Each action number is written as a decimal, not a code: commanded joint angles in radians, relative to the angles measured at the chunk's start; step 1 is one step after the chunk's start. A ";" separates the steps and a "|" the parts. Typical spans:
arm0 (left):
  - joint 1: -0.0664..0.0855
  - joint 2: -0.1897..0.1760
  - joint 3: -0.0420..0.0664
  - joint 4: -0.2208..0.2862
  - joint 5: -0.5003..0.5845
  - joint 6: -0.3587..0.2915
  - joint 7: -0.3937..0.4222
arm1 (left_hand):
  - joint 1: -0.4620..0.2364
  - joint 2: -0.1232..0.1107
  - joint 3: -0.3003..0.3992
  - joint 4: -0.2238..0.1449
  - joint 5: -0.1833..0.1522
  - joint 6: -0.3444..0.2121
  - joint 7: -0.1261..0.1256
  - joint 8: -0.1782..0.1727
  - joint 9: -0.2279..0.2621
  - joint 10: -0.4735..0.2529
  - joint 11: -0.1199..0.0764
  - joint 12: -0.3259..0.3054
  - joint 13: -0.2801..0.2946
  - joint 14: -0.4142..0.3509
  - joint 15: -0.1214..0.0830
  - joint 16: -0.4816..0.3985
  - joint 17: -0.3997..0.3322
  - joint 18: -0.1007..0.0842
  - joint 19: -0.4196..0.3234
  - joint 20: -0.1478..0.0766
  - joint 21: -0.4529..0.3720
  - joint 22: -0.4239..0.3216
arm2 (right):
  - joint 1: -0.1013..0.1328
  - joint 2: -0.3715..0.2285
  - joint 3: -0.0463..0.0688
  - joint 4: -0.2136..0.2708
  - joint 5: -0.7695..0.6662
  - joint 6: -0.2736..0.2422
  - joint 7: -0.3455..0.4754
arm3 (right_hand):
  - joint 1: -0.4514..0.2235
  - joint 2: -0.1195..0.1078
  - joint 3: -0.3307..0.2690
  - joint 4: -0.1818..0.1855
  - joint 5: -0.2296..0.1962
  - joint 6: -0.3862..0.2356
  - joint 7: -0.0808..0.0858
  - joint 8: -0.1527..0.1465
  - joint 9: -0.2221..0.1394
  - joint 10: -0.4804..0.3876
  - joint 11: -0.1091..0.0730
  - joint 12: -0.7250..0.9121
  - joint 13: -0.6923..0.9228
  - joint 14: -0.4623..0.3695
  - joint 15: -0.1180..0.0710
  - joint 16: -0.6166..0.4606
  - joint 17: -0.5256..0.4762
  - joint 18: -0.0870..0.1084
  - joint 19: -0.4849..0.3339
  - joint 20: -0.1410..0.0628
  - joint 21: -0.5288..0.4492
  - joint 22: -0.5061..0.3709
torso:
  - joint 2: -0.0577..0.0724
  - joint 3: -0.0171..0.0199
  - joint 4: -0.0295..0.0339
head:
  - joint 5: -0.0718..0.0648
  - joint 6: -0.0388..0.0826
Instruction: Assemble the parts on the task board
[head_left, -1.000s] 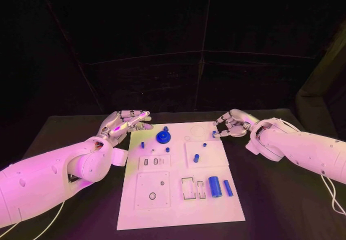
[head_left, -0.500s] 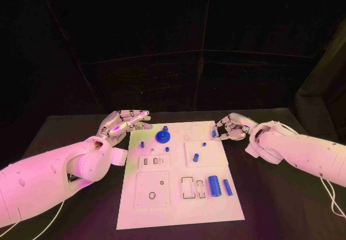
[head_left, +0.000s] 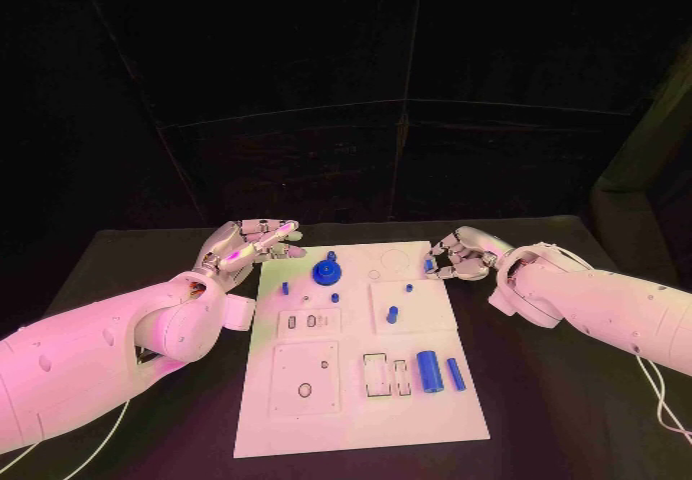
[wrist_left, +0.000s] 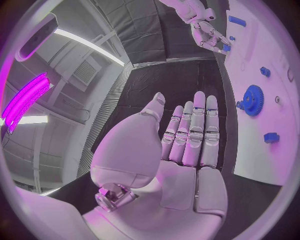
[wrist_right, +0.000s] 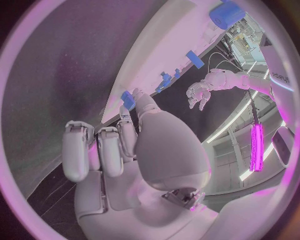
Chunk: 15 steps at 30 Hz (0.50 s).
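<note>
The white task board (head_left: 361, 420) lies in the middle of the table. On its far part a blue gear (head_left: 327, 272) stands, also visible as the blue gear (wrist_left: 253, 100) in the left wrist view. Small blue pegs (head_left: 392, 316) stand mid-board. A blue cylinder (head_left: 428, 370) and a blue bar (head_left: 456, 375) lie nearer me. My right hand (head_left: 462, 254) hovers at the board's far right edge and pinches a small blue part (head_left: 430, 266), seen between its fingertips as the blue part (wrist_right: 128, 98). My left hand (head_left: 248, 245) is held flat beside the far left corner, fingers straight, holding nothing.
Black table (head_left: 577, 400) surrounds the board on all sides. White inset plates with slots (head_left: 306, 378) and a framed recess (head_left: 376, 378) occupy the board's near half. My left forearm (head_left: 101, 350) stretches along the board's left side.
My right hand with the small blue part has edged slightly left, toward the board's far right edge. The left hand has stayed in place.
</note>
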 joint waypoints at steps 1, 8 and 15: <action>0.001 0.001 0.001 0.001 -0.003 0.012 0.010 | 0.001 0.012 0.001 -0.005 -0.003 0.006 -0.002 -0.007 0.000 0.007 0.000 -0.007 -0.001 0.004 0.002 -0.004 0.001 0.016 0.006 -0.002 -0.003 -0.001 | 0.001 0.004 0.000 -0.003 -0.005 0.010 0.011 | -0.001 0.011 0.005 0.000 -0.004 0.008 -0.002 0.005 0.000 0.007 0.001 0.006 0.058 0.078 -0.004 0.005 0.149 -0.015 0.007 -0.004 0.001 0.040 | 0.000 0.0002 0.0000 | -0.001 0.000; 0.001 0.001 0.001 0.000 -0.003 0.013 0.008 | 0.001 0.012 0.001 -0.005 -0.003 0.006 -0.002 -0.007 0.000 0.007 0.000 -0.007 -0.001 0.004 0.002 -0.004 0.001 0.016 0.006 -0.002 -0.003 -0.001 | 0.000 0.011 0.000 -0.009 -0.004 0.009 0.013 | 0.001 0.028 0.031 -0.006 -0.026 0.038 -0.012 0.013 0.002 0.015 -0.006 0.017 0.067 0.081 -0.010 0.009 0.158 -0.017 0.011 -0.008 0.006 0.049 | -0.001 0.0002 0.0002 | -0.001 -0.001; 0.001 0.000 0.001 0.000 -0.003 0.013 0.007 | 0.001 0.012 0.001 -0.005 -0.003 0.006 -0.002 -0.007 0.000 0.007 0.000 -0.007 -0.001 0.004 0.002 -0.004 0.001 0.016 0.006 -0.002 -0.003 -0.001 | 0.000 0.011 0.000 -0.009 0.013 -0.023 0.029 | 0.011 0.059 0.084 -0.025 -0.070 0.134 -0.050 0.060 0.016 0.028 -0.037 0.033 0.081 0.083 -0.033 0.012 0.167 -0.020 0.018 -0.027 0.013 0.065 | 0.000 0.0003 -0.0011 | -0.001 -0.003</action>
